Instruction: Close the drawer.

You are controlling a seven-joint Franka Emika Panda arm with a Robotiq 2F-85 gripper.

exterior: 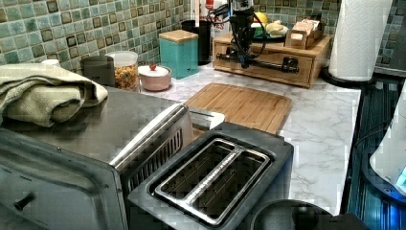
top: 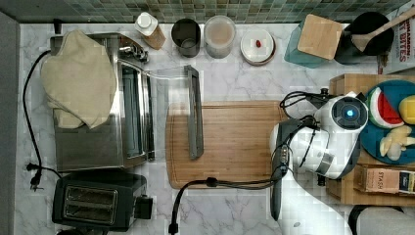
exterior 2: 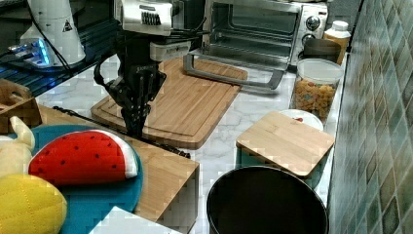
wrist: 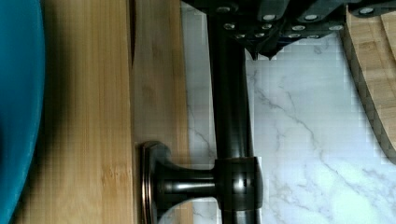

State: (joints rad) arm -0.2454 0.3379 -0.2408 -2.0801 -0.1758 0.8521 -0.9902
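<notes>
1. I see the gripper (exterior 2: 135, 127) pointing straight down at the front of the bamboo box (exterior: 268, 57), its fingers drawn together to a narrow tip right at the dark bar handle (exterior: 258, 62). In the wrist view the fingers (wrist: 261, 44) meet beside the bar with nothing held between them.
2. The drawer (exterior: 261, 67) is the lower front panel of that box, sitting at the top view's right, beneath the blue plate (top: 391, 122). In the left view its face looks nearly flush with the box; the wrist view shows a thin dark seam between the panel (wrist: 156, 70) and the box top, so I cannot tell whether it is fully in.
3. The handle runs along the drawer front on a round post (wrist: 187, 184) and stands over the marble counter (wrist: 317, 140).
4. The cutting board (top: 235, 142) lies on the counter just beside the box, apart from it, with the open toaster oven's door (top: 193, 112) resting over its far edge.
5. Writing I can read: a carton (top: 386, 180) on the box says "STASH"; a package (top: 399, 44) at the top view's upper right shows "BITES". A triangular warning sticker (exterior 2: 66, 25) marks the arm's base.
6. On the plate sit a toy watermelon slice (exterior 2: 83, 156) and a yellow toy fruit (exterior 2: 29, 204).
</notes>
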